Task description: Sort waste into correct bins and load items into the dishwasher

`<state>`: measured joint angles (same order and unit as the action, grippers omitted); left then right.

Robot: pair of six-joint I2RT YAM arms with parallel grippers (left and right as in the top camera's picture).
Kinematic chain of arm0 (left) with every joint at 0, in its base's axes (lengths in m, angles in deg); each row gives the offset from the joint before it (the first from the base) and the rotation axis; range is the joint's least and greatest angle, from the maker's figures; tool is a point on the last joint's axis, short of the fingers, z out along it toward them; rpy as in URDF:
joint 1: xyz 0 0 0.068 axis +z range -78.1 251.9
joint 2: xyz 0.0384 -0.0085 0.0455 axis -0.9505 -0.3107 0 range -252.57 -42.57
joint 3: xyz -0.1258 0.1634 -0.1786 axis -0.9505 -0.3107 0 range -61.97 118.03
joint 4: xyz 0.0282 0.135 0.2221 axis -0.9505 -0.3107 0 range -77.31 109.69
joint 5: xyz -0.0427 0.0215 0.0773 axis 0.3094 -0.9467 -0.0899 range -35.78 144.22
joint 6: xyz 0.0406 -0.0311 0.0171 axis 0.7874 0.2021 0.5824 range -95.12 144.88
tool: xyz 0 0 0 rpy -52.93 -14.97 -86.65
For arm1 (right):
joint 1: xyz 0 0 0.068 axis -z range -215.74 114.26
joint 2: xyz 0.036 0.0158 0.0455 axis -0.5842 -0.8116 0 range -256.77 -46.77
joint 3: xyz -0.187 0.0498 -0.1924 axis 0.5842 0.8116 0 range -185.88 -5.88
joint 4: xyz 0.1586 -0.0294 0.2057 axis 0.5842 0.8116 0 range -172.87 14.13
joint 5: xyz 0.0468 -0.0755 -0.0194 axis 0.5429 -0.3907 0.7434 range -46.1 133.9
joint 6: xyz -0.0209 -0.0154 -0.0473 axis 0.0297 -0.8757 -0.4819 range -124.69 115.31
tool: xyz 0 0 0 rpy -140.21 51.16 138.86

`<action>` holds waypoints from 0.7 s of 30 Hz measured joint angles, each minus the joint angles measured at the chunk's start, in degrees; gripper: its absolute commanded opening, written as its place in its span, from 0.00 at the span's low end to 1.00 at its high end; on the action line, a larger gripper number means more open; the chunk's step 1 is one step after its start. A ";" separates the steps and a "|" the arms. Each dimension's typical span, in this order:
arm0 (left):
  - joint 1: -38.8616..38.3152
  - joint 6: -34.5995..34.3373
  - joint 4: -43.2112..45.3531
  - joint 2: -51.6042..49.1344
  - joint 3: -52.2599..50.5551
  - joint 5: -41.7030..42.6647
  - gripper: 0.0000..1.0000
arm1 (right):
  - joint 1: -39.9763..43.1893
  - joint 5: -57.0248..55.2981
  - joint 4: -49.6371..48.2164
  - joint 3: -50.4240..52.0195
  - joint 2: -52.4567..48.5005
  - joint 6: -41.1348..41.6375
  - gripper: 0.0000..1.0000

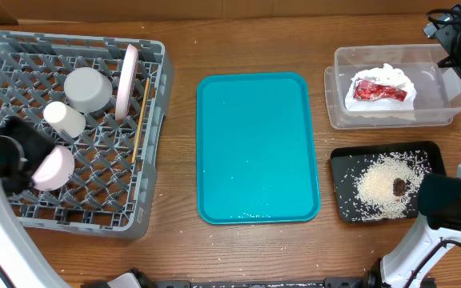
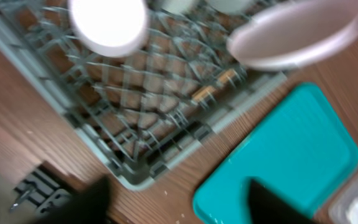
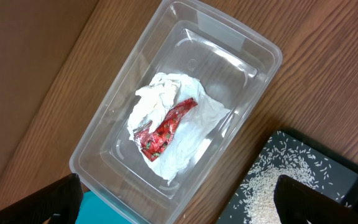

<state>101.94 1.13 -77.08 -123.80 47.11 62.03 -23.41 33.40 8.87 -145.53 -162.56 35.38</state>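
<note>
Well, my left gripper (image 2: 178, 188) hangs with jaws about half open, holding nothing, the smooth pale round dish (image 1: 53, 168) just beside it in the grey plastic lattice rack (image 1: 70, 37); my right gripper (image 3: 176, 190) gapes empty too

Grey plastic rack (image 1: 94, 186), glossy teal tray (image 1: 256, 152), wooden table (image 1: 246, 40).

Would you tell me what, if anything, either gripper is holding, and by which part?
Nothing is held: left gripper and right gripper both stand open and empty.
</note>
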 measured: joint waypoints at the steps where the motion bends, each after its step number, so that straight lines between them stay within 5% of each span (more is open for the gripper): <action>1: -1.09 0.17 -0.15 0.70 -0.11 0.24 1.00 | 0.00 0.00 0.04 -0.02 0.00 0.02 1.00; 17: -8.28 2.86 0.28 2.84 -2.43 0.37 1.00 | 0.00 0.02 0.02 0.00 0.00 0.00 1.00; 21: -13.49 4.96 7.04 4.70 -9.27 -0.28 1.00 | 0.00 0.00 -0.02 -0.02 0.00 0.02 1.00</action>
<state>88.46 6.09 -70.04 -119.10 37.84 61.75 -23.41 33.40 8.85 -145.55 -162.56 35.40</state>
